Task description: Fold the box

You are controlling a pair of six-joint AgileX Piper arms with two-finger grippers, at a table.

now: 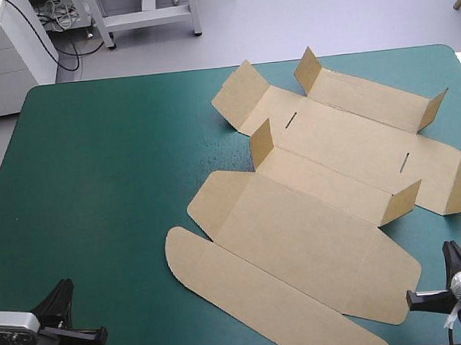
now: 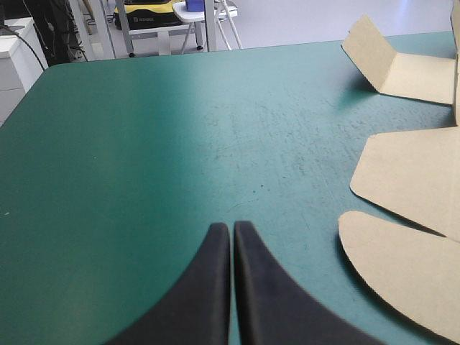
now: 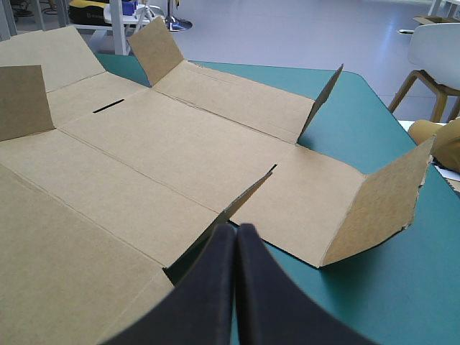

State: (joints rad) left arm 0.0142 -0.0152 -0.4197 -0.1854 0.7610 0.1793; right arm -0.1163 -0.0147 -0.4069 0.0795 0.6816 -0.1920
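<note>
The brown box (image 1: 320, 189) lies as a cut sheet on the right half of the teal-green table, mostly flat, with several small flaps standing up. Its long rounded lid flap (image 1: 256, 290) points toward the front edge. My left gripper (image 1: 67, 329) sits at the front left corner, shut, well apart from the board; its view shows the rounded flap (image 2: 402, 277) beside the black fingers (image 2: 215, 287). My right gripper (image 1: 454, 279) is at the front right, shut, just over the box's near edge (image 3: 180, 180), with a raised flap (image 3: 377, 205) ahead to one side.
Bare teal-green cover (image 1: 95, 175) fills the left half of the table. A white cabinet (image 1: 5, 46) stands beyond the far left corner. A white chair (image 3: 435, 65) stands off the table's right side.
</note>
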